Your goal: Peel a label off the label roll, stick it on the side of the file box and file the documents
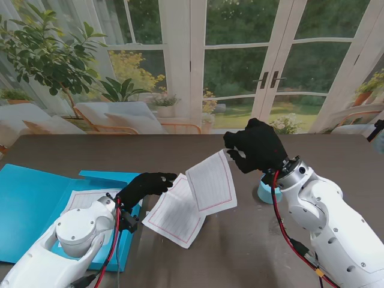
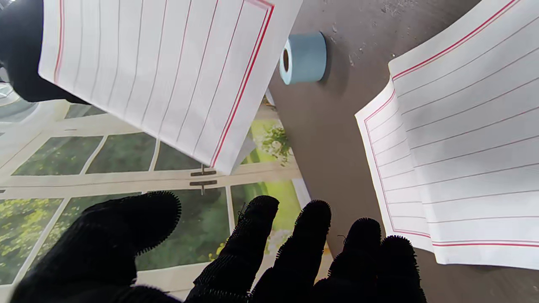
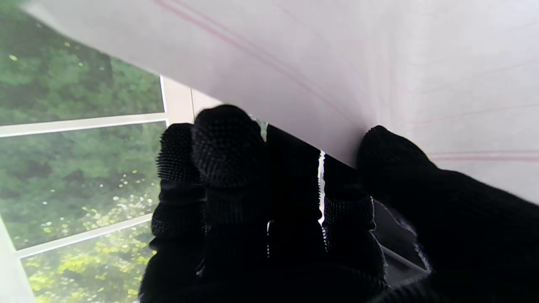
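The black-gloved right hand [image 1: 257,146] pinches one white lined paper sheet [image 1: 212,181] up in the air. The black-gloved left hand [image 1: 146,185] holds nothing, its fingers spread near another white lined sheet [image 1: 176,213] lying on the brown table [image 1: 252,240].

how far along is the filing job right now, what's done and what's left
Filing is under way. One lined sheet already lies in the open blue file box. The right hand holds a second sheet lifted off the table; the left hand is open beside a third sheet lying flat. Both still need filing. The label roll stands by itself; whether a label is stuck on cannot be seen.
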You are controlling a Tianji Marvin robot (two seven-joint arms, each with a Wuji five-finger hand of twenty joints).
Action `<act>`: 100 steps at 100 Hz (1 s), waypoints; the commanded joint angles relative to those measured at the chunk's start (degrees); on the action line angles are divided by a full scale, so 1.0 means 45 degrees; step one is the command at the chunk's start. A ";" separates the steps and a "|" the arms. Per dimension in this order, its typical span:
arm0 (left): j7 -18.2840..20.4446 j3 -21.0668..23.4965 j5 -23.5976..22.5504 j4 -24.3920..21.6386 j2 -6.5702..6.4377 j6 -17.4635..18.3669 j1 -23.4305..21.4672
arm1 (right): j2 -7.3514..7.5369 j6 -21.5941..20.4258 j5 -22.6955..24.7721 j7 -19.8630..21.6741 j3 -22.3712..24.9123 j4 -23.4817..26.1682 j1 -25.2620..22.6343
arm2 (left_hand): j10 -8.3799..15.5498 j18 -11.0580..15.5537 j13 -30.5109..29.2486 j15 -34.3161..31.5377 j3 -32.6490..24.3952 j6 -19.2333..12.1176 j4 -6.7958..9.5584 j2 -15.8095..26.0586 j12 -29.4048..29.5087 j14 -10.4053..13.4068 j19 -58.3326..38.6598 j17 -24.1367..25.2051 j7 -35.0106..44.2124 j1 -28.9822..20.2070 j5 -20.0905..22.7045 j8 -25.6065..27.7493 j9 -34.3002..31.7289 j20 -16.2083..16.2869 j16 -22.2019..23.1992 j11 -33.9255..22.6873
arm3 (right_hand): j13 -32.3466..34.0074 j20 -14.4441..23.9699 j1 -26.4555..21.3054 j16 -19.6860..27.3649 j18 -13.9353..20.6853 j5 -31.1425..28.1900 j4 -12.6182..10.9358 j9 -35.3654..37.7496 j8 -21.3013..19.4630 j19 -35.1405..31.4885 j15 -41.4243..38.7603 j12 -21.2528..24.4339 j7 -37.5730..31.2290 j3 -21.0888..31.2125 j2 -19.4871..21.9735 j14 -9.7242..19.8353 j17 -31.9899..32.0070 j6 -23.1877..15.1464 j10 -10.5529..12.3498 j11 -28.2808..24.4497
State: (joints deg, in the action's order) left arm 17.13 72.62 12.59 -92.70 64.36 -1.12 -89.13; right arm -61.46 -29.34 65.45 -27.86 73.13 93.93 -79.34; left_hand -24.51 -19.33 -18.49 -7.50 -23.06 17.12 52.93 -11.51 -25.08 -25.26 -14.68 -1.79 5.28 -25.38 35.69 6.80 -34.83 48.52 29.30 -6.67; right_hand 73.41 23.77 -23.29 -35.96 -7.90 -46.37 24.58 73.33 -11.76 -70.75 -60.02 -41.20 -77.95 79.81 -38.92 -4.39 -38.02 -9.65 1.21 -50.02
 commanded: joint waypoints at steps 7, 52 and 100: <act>0.0733 -0.0199 0.0435 0.0337 -0.0005 -0.0036 0.0386 | -0.0158 0.0182 -0.0062 0.0066 -0.0189 0.0446 0.0158 | 0.0031 0.0311 -0.0267 -0.0291 0.0222 -0.0069 -0.0724 0.0133 -0.0445 -0.0198 -0.0292 0.0001 -0.0123 0.1101 -0.0126 0.0151 -0.0202 0.0499 0.0397 -0.0121 | 0.0404 0.0223 -0.0255 -0.0094 0.0143 -0.0261 0.0168 0.0378 -0.0401 -0.0308 -0.0199 -0.0276 -0.0831 0.1129 -0.0103 0.0050 -0.2281 -0.0250 -0.0139 -0.0304; 0.1016 -0.1132 0.1089 0.1579 0.0134 0.1124 0.1600 | -0.0367 0.0960 -0.0587 -0.0108 -0.0804 0.0642 0.0394 | 0.0614 0.0476 -0.0131 -0.0322 -0.0258 -0.0675 -0.0911 -0.1070 -0.0686 0.0133 -0.0136 0.0084 -0.0181 0.1618 -0.0550 0.0173 -0.0013 0.0661 0.0479 -0.0111 | 0.0402 0.0237 -0.0298 -0.0090 0.0114 -0.0252 0.0164 0.0368 -0.0403 -0.0290 -0.0179 -0.0290 -0.0824 0.1124 -0.0113 0.0044 -0.2269 -0.0231 -0.0173 -0.0297; 0.1215 -0.1703 0.1656 0.2279 0.0227 0.2344 0.2021 | -0.0476 0.1517 -0.0803 -0.0472 -0.1325 0.0259 0.0610 | 0.1137 0.0456 -0.0178 -0.1518 -0.0749 -0.1228 -0.0058 -0.2414 -0.1626 0.0395 -0.0457 -0.0130 0.0861 0.0531 0.0469 0.1281 -0.0507 0.1361 0.1135 -0.0411 | 0.0401 0.0242 -0.0320 -0.0068 0.0097 -0.0224 0.0166 0.0322 -0.0417 -0.0250 -0.0130 -0.0307 -0.0803 0.1117 -0.0107 0.0031 -0.2210 -0.0198 -0.0192 -0.0294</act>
State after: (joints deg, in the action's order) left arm 22.28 65.11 19.28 -82.82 64.67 8.68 -79.89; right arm -63.25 -22.70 61.81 -30.57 67.46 95.46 -76.60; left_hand -21.26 -19.31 -18.49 -12.33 -25.98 14.04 50.61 -18.56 -30.83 -24.24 -14.78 -1.83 7.82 -21.67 36.27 11.29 -35.48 53.00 32.89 -7.66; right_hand 73.42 23.82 -23.29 -35.96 -7.90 -46.36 24.60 73.33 -11.76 -70.75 -60.03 -41.76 -77.96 79.81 -38.92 -4.39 -38.02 -9.64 1.21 -50.08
